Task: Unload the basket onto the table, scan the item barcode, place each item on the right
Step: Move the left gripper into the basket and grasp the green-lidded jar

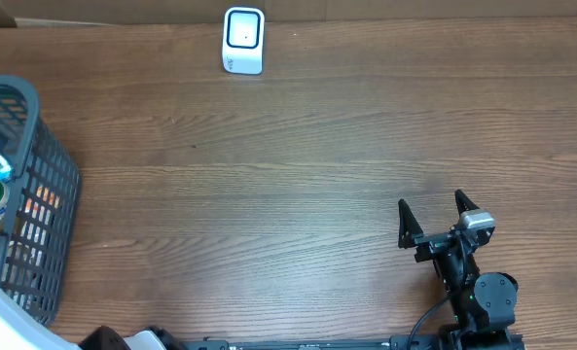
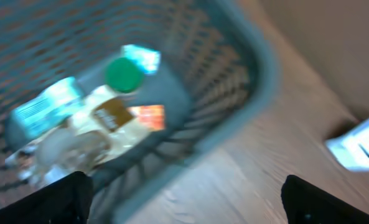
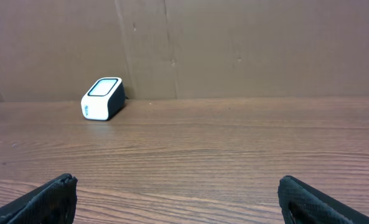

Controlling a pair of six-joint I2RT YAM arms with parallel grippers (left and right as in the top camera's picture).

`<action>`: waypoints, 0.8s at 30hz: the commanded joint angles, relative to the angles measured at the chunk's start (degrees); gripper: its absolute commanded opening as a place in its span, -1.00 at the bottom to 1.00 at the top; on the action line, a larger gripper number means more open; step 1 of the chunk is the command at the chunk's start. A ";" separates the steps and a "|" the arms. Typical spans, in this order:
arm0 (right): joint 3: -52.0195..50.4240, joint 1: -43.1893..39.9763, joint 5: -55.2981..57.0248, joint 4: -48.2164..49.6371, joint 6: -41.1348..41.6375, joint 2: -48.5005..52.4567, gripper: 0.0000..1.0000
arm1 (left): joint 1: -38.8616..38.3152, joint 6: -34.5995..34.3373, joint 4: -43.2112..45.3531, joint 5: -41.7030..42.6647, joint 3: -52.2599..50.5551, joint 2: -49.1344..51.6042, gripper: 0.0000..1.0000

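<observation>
My left end effector [image 2: 184, 202] hangs released, fingers spread wide, over the grey basket [image 2: 259, 68]. The item I judge easiest to take, a bottle [image 2: 112, 102] with a green cap, lies just ahead of and below it among soft packets. This view is blurred, so the finer details are unsure. The bottle seems to stand roughly upright with its cap up, its long axis running down beneath the cap. To pick it well I would come straight down inside the basket wall, turn so my fingers cross that axis, and close on the body below the cap, not on the cap or a packet. My right end effector [image 3: 178, 202] is also released and empty, low over the tabletop [image 1: 298, 194]. The white scanner [image 3: 103, 98] stands well ahead of it and to its left, its window tilted up toward me, so the barcode should end up facing that window.
</observation>
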 commanded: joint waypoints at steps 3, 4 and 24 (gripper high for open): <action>-0.59 0.31 0.50 0.20 -0.07 -0.37 1.00 | 4.35 -1.49 0.81 -6.47 -2.84 5.42 1.00; -0.59 0.31 0.50 0.20 -0.07 -0.37 1.00 | 4.85 -1.55 1.16 -6.43 -3.21 6.47 1.00; -0.59 0.31 0.50 0.20 -0.07 -0.37 1.00 | 6.67 2.49 18.05 -10.71 -10.36 28.30 0.99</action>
